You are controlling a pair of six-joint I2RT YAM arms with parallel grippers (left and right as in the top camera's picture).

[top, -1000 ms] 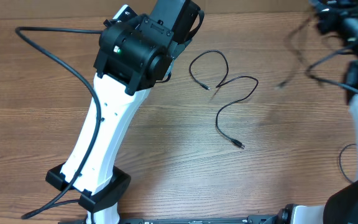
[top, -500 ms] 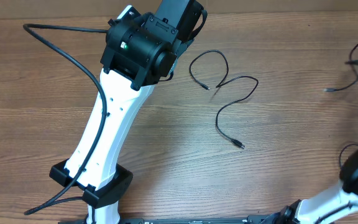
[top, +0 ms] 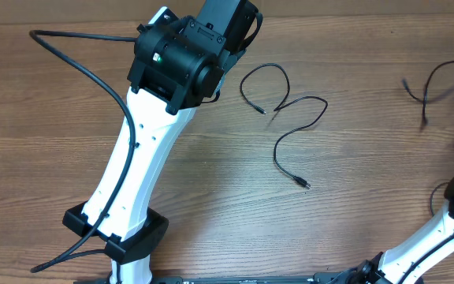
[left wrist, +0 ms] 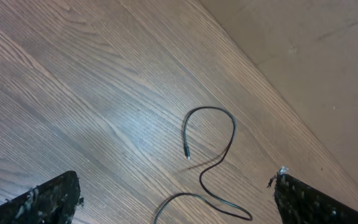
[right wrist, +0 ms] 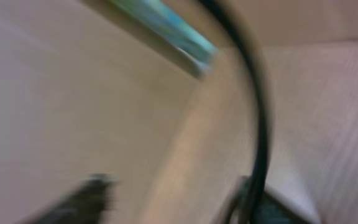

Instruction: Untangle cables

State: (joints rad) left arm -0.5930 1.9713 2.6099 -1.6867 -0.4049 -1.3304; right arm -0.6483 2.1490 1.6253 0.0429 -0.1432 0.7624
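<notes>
Wood-grain worktop, mid brown, grain running left-right in overhead view, soft glare patch near middle. Plain tan panel beyond worktop's far edge, matte, few faint marks, clearest in left wrist view. Right wrist view's basically all blur, pale brownish surfaces.

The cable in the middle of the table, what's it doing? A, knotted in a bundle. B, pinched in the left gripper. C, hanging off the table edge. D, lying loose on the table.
D: the cable lies flat on the table in an open S curve, and the left gripper stands open above it, not touching.
</notes>
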